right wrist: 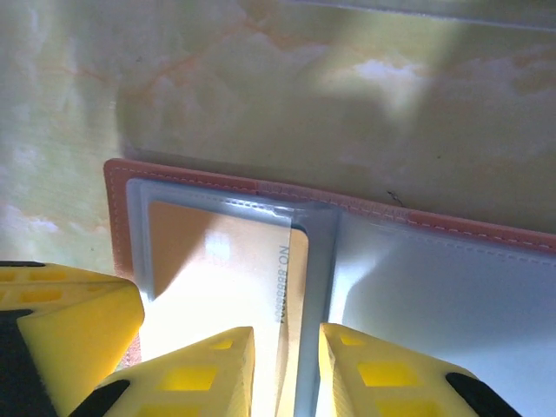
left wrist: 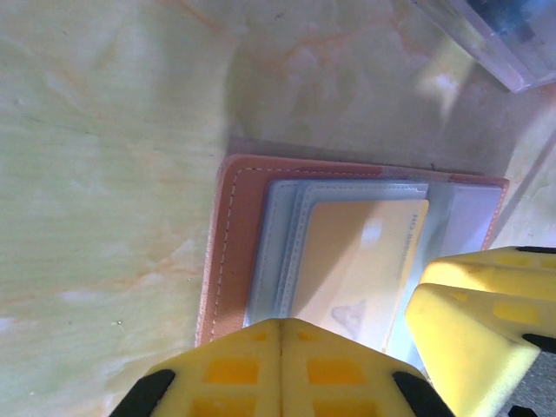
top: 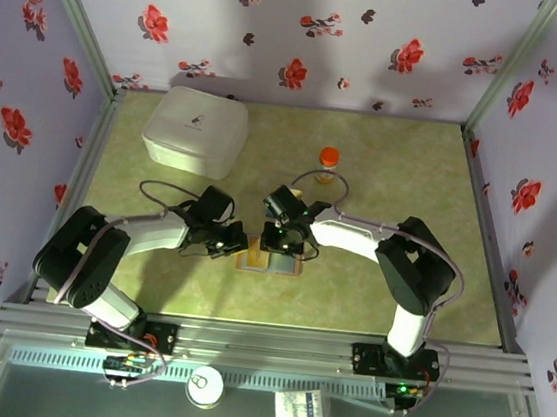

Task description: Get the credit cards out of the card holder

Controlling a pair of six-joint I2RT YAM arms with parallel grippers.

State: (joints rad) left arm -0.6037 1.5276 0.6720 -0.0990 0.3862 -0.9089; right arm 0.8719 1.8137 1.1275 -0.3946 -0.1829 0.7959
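The card holder (top: 270,262) lies open and flat on the green table between both arms. Its brown stitched edge (left wrist: 236,228) frames blue-grey clear sleeves (right wrist: 452,295). A yellowish-tan credit card (left wrist: 360,261) sits in the left sleeve, and its printed edge (right wrist: 295,278) sticks out toward the fold. My left gripper (left wrist: 281,323) is shut with nothing in it, its tip over the holder's left side. My right gripper (right wrist: 287,347) stands slightly open, its two yellow fingers astride the card's protruding edge and the fold. The left gripper's fingers (right wrist: 69,321) show beside it.
A clear plastic tray (left wrist: 495,39) lies just beyond the holder, with an orange-capped bottle (top: 329,159) by it. A large white lidded box (top: 196,131) stands at the back left. Flowered walls close in three sides.
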